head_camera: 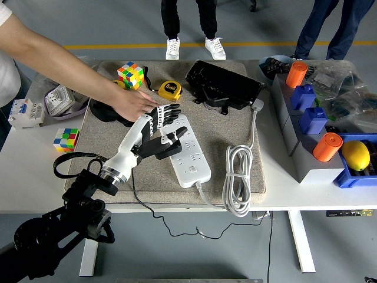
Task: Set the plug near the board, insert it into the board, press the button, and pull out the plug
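A white power strip point(192, 154) lies on the beige mat point(235, 127), its white cable coiled point(237, 180) to the right and ending in a white plug point(257, 105). My left hand point(160, 131) hovers over the strip's far left end, tilted up and away from the sockets. A dark shape sits under its palm; whether that is a plug is hidden. A thin black cord point(147, 207) runs from under my forearm over the table's front edge. A person's hand point(134, 105) rests flat on the mat, just beyond my hand.
Rubik's cubes point(130, 75) point(65, 139), a yellow tape measure point(169, 90) and a black case point(224, 85) lie around the mat. Grey and blue bins point(306, 118) with orange rolls and a lemon point(356, 154) stand right. People stand beyond the table.
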{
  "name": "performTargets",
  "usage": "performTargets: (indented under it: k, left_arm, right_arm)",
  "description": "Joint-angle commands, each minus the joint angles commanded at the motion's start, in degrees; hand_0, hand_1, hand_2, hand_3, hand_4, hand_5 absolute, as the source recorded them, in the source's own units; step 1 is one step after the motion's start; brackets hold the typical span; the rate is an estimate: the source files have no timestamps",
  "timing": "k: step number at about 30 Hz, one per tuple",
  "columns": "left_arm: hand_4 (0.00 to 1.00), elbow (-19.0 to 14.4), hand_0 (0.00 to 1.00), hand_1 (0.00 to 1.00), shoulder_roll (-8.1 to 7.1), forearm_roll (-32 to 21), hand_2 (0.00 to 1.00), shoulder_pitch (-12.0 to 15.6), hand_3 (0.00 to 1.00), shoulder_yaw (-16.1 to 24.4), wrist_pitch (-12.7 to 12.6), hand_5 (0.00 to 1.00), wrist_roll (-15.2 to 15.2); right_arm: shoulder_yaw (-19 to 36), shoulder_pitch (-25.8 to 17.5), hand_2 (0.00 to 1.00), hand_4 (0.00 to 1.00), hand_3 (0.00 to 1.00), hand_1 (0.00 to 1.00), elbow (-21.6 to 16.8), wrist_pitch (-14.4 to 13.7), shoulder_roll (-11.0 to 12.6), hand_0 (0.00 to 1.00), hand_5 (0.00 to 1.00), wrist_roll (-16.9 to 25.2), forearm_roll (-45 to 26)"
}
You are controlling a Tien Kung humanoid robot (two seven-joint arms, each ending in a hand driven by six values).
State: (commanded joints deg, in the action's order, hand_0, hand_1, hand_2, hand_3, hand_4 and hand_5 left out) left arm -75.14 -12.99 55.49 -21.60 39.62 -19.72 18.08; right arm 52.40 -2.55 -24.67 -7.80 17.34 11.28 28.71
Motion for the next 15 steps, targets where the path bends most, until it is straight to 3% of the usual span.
performTargets:
  k: [9,15]
  left_arm:
    - [0.901,-0.31,0.77,0.753,-0.24,0.5,0.766,-0.1,0.784,0.45,0.13,0.437,-0.22]
    - [0.897,-1.0,0.755,0.727,-0.64,2.39,0.76,0.0,0.781,0.65,0.84,0.431,-1.98]
  right_arm:
    - [-0.06,-0.05,0.554,0.757,0.547,0.606,0.17,-0.01,0.17,0.604,0.237,-0.04,-0.13]
    - [-0.41,0.01,0.554,0.756,0.547,0.606,0.22,-0.02,0.17,0.603,0.237,-0.2,-0.17]
